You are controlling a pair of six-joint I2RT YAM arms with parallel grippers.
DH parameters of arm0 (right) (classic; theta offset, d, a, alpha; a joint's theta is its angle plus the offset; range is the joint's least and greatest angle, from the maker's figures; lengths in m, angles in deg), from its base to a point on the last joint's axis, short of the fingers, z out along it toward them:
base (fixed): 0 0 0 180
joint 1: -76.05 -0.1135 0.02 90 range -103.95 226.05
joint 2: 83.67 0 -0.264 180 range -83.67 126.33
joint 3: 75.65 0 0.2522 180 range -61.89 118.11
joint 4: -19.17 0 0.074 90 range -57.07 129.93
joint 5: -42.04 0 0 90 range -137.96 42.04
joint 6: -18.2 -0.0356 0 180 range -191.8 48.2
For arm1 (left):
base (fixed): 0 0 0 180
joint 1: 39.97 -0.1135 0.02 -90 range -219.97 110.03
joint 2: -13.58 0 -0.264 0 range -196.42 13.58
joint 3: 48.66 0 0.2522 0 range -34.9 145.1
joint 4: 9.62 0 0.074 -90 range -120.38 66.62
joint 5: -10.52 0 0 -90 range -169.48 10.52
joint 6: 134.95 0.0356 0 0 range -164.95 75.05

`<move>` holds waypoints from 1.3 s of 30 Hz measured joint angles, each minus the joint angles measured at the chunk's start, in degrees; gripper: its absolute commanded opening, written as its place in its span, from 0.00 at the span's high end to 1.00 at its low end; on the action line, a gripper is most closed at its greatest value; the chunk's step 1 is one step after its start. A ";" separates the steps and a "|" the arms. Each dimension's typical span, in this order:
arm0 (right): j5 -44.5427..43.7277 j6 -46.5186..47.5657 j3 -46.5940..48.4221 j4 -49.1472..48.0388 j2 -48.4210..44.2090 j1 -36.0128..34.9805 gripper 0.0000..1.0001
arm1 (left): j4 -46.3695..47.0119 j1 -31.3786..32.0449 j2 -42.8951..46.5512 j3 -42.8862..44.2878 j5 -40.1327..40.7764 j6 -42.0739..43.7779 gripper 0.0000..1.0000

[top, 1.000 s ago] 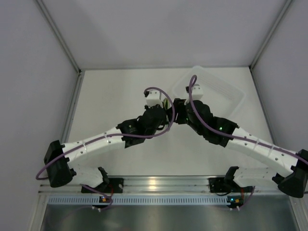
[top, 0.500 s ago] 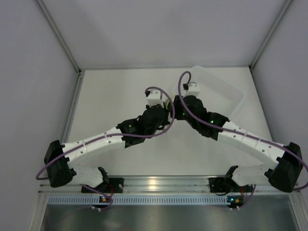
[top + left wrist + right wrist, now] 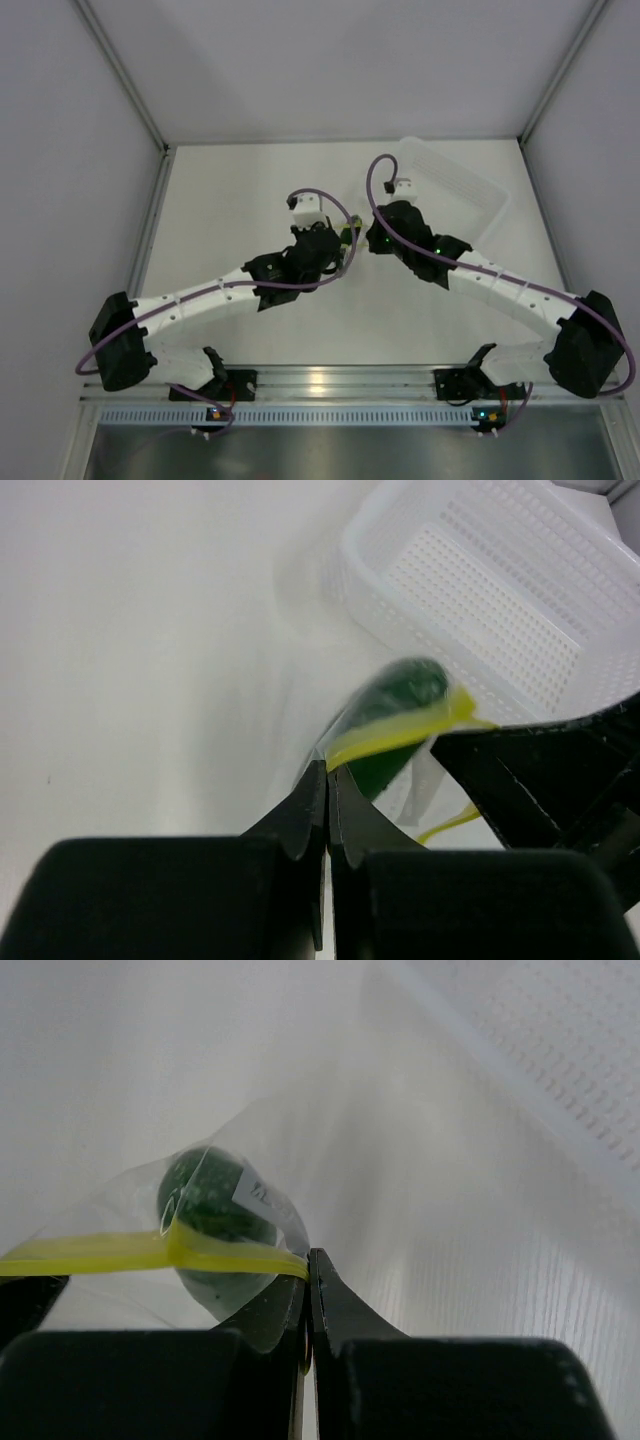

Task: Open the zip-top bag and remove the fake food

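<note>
The zip-top bag (image 3: 268, 1175) is held up between the two arms, just off the left side of the bin (image 3: 480, 590) and a bit nearer the arm bases than the bin is. The left gripper (image 3: 327, 780) is clamped tight on the clear plastic at one end of the bag, with no gap seen between its fingers. The right gripper (image 3: 308, 1262) is pinched closed on the other end, right where the yellow-green zip strip (image 3: 110, 1250) runs out, so the strip is pulled fairly straight between the two.

The fake food (image 3: 205, 1205) is seen inside the bag, dark green and speckled, sitting right behind the strip about midway between the grippers. From the left wrist it is seen pointing away toward the bin's near corner, though it's a bit blurred there.

A second thin yellow line is caught below the main strip in the left wrist view, on the side away from the bin. Whether the zip is actually parted can't be told from that. It also can't be told for sure whether the bag's lower edge is touching the table (image 3: 230, 190) beside the bin.
</note>
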 measured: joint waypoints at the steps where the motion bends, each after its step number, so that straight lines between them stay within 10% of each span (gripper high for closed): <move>1: 1.22 -0.13 -2.12 -0.31 -0.44 1.29 1.00 | 0.33 -0.50 0.31 -1.29 0.09 -1.11 1.00; 16: 15.17 2.19 -11.63 -5.49 -3.63 5.97 0.91 | 3.48 -3.37 -0.17 -6.97 -8.66 -10.01 1.00; 39: 11.61 4.90 -11.89 1.64 -8.41 7.13 0.76 | 3.28 2.27 -13.51 -0.85 -2.12 -16.81 1.00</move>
